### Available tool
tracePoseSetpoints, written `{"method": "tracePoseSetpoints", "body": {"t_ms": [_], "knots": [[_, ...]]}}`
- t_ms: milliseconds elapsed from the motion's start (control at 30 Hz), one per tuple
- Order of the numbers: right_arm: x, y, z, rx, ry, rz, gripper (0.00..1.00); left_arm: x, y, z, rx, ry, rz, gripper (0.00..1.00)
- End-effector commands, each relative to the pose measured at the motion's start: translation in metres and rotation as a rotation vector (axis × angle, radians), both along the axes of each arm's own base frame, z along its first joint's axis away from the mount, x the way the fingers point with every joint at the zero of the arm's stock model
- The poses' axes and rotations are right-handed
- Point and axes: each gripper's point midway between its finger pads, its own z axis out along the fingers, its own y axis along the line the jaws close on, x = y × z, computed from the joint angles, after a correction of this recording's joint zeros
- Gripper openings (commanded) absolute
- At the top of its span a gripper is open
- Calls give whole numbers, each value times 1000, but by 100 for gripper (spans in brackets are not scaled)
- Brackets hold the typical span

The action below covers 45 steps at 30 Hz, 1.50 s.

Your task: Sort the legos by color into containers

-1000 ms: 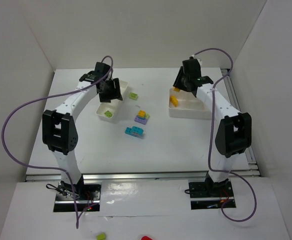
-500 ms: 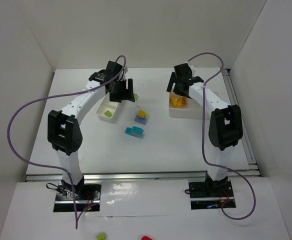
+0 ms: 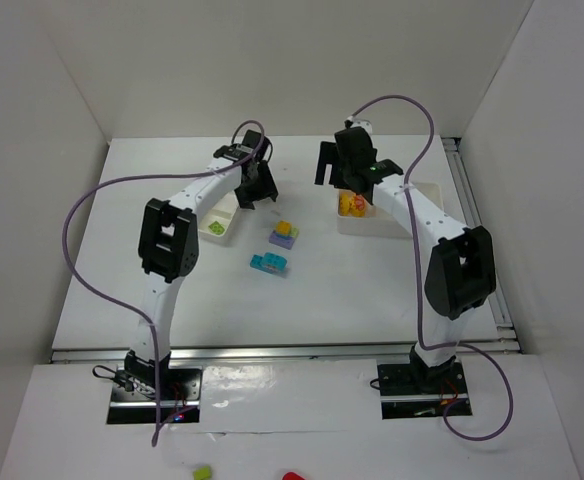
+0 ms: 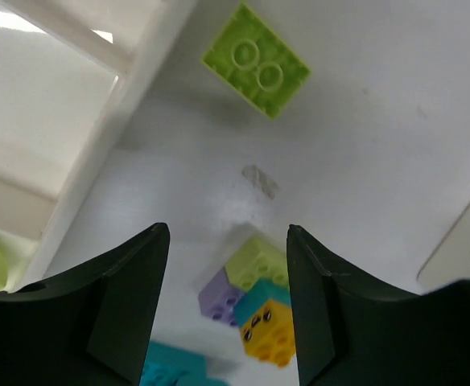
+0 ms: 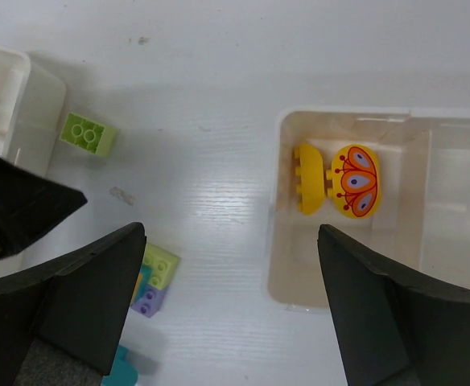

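A pale green lego (image 4: 256, 70) lies beyond the spread, empty left end effector (image 4: 228, 237).

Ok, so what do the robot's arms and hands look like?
The left arm and right arm are white tubes with chunky black joint housings. A purple cable loops loosely along each. The left hand and right hand are black, each with two broad, smooth, matte fingers.
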Motion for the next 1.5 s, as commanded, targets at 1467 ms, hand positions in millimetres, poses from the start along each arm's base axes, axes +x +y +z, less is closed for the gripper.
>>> {"method": "tracePoseSetpoints", "body": {"t_ms": [1467], "knots": [[-34, 10, 10, 18, 11, 65, 98, 98, -16, -57, 185, -223, 11, 73]]}}
